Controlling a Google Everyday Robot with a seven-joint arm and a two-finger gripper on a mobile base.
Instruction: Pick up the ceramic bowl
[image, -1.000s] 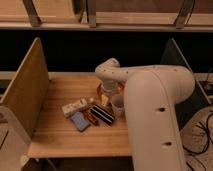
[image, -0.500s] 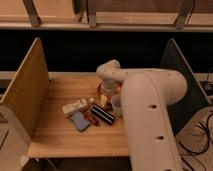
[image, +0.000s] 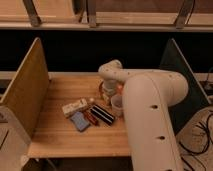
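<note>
reach step: end effector (image: 107, 95), frame centre, sits over the bowl (image: 118, 89); its state i cannot tell. next, seat on the rim and lift.

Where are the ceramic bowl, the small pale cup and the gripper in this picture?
ceramic bowl (image: 119, 89), camera view, on its orange rim showing right of the arm.
small pale cup (image: 117, 105), camera view, on its outer wall.
gripper (image: 106, 92), camera view, at the wrist's lower end over the bowl.

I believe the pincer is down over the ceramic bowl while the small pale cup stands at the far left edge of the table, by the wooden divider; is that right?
Not quite. The camera view shows the cup beside the ceramic bowl, by the arm, not by the wooden divider. The pincer is indeed down over the bowl.
</note>
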